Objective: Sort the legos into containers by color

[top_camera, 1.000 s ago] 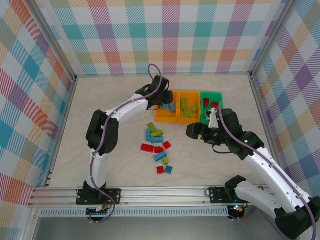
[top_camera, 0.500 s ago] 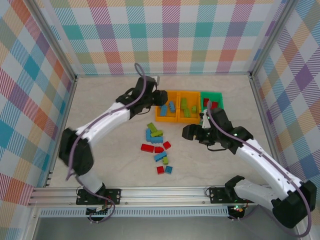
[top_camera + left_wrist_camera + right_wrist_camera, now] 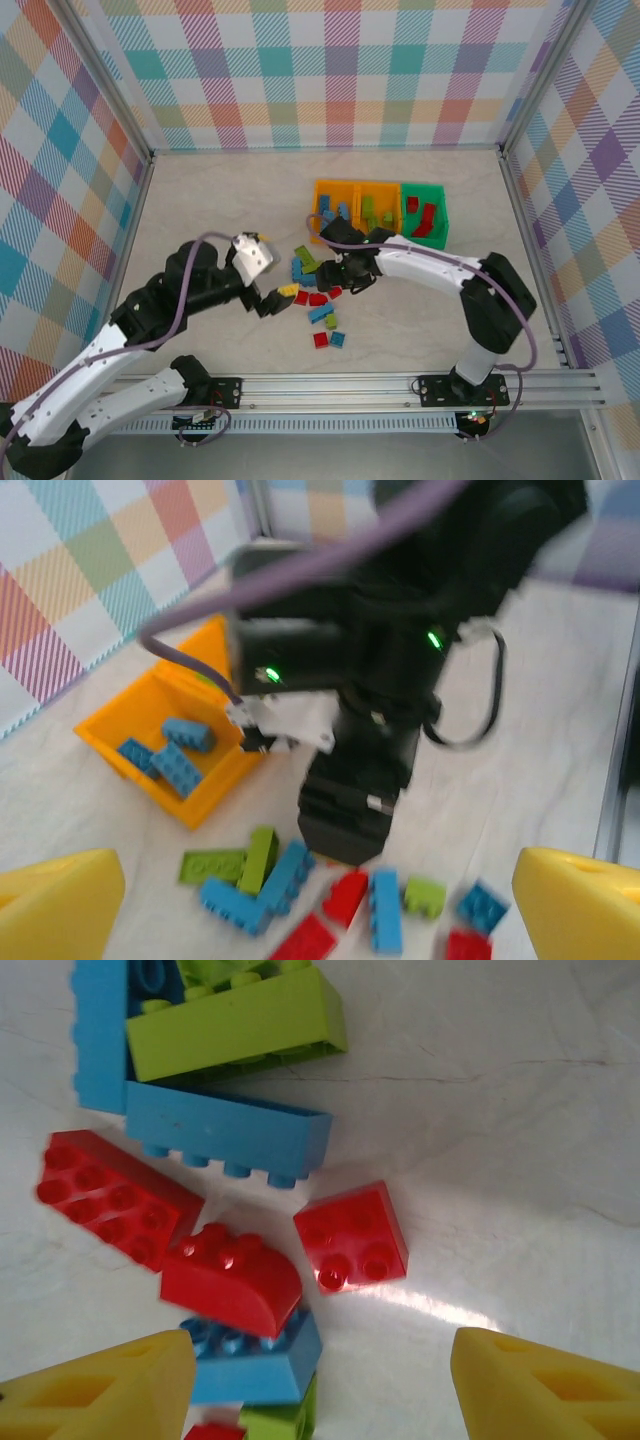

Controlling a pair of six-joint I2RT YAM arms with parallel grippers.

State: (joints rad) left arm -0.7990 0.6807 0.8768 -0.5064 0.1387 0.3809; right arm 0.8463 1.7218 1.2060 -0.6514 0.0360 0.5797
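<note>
Loose legos (image 3: 322, 313) in blue, red and lime green lie scattered mid-table, in front of the containers: two orange bins (image 3: 318, 232) (image 3: 362, 188) and a green bin (image 3: 441, 222). My right gripper (image 3: 336, 280) hangs low over the pile, open. In its wrist view the yellow fingers (image 3: 100, 1390) straddle a red square brick (image 3: 352, 1235) and a red curved brick (image 3: 230, 1275) without touching them. My left gripper (image 3: 273, 298) is wide open at the pile's left edge. Its wrist view looks over the legos (image 3: 265, 880) at the right gripper's black body (image 3: 355, 800).
The left orange bin (image 3: 215, 790) holds blue bricks (image 3: 175, 765), the middle one green bricks (image 3: 372, 212), the green bin red bricks (image 3: 425, 218). A red brick (image 3: 320, 340) and a blue one (image 3: 338, 340) lie nearest the front rail. Checked walls enclose the table.
My left arm has pulled back from the left orange bin to the pile's left side and opened. My right arm has swung from beside the green bin down over the pile, jaws narrowing.
</note>
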